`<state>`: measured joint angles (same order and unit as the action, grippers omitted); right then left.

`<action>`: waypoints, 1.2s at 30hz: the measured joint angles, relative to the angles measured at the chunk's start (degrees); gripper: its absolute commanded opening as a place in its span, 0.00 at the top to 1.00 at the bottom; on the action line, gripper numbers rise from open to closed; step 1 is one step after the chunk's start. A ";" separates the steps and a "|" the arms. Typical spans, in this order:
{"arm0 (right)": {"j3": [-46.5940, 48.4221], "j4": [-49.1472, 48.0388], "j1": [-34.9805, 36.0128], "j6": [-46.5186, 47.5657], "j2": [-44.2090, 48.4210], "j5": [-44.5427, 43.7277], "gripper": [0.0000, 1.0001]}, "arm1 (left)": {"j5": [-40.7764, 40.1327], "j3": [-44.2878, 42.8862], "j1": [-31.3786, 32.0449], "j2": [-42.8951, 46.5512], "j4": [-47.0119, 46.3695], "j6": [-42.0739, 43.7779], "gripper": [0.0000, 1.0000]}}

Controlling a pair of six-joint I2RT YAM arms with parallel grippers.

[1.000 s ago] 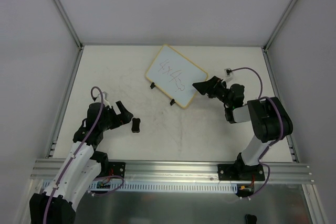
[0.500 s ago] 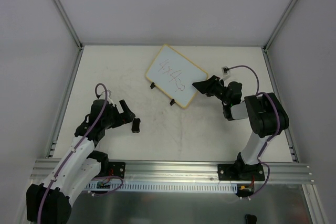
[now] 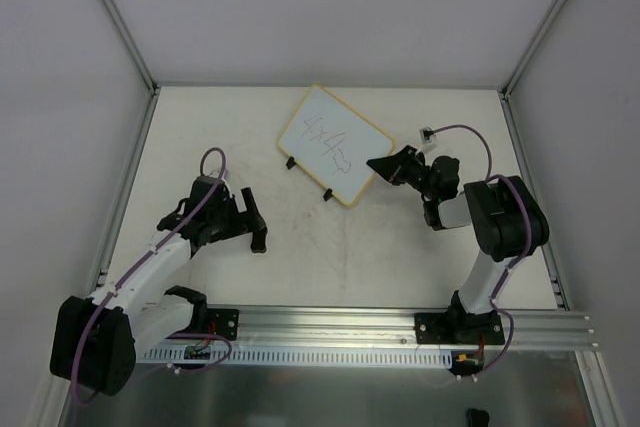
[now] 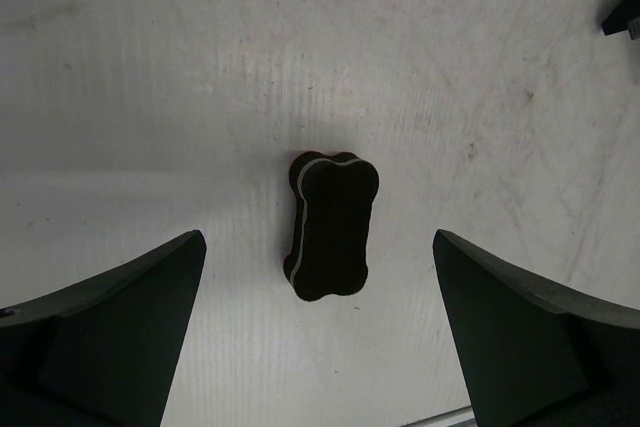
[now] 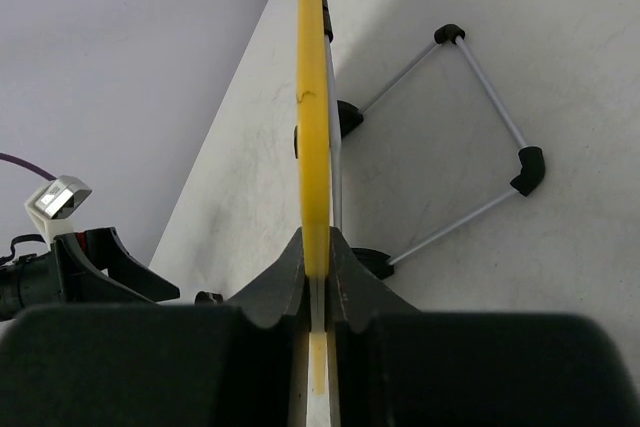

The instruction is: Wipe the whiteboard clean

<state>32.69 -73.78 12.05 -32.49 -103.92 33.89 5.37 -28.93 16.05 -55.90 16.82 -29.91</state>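
The whiteboard (image 3: 335,145) stands tilted at the back middle of the table, white with a tan frame and faint writing. My right gripper (image 3: 373,164) is shut on its right edge. In the right wrist view the frame (image 5: 311,97) shows edge-on as a yellow strip pinched between the two fingers of the right gripper (image 5: 317,252). A small black eraser (image 3: 259,239) lies flat on the table at the left. My left gripper (image 3: 250,219) hovers over it, open wide. In the left wrist view the eraser (image 4: 330,225) lies between the spread fingers of the left gripper (image 4: 318,239), untouched.
Two black feet (image 3: 291,162) sit on the whiteboard's near edge. A thin wire stand (image 5: 480,117) props it from behind. An aluminium rail (image 3: 330,322) runs along the near edge, and grey walls close in the table. A dark object (image 4: 625,12) shows at the lower right.
The left arm has swung right and forward until its open gripper is over the eraser. The right gripper still holds the whiteboard's edge.
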 measured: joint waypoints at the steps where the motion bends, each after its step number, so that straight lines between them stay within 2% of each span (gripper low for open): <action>1: 0.09 -0.17 0.00 0.02 -0.02 0.04 1.00 | -0.11 -0.22 0.46 -0.76 0.11 0.13 0.01; 19: 1.75 -0.96 0.07 1.27 -1.75 1.36 1.00 | -7.17 -4.52 9.81 -13.31 2.19 0.59 0.01; 28: 2.89 -1.01 0.07 2.08 -2.89 2.08 1.00 | -10.47 -7.06 11.43 -17.88 2.43 0.63 0.02; 30: 3.04 -1.03 0.07 2.14 -2.93 2.36 1.00 | -11.06 -7.72 11.91 -18.82 2.54 0.63 0.07; 31: 3.19 -1.03 0.07 2.16 -2.99 2.49 1.00 | -11.72 -7.96 12.33 -19.23 2.58 0.57 0.15; 33: 3.43 -1.03 0.07 2.21 -3.30 2.62 1.00 | -12.37 -8.28 12.55 -19.82 2.64 0.57 0.22; 34: 3.52 -1.05 0.07 2.19 -3.45 2.62 1.00 | -12.66 -8.39 12.83 -20.04 2.71 0.57 0.31; 36: 3.58 -1.09 0.07 2.16 -3.54 2.62 1.00 | -13.22 -8.66 12.85 -20.52 2.93 0.50 0.35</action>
<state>36.27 -74.87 12.12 -30.33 -107.46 36.51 -7.86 -37.58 28.91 -76.42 19.75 -29.41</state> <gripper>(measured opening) 0.081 0.688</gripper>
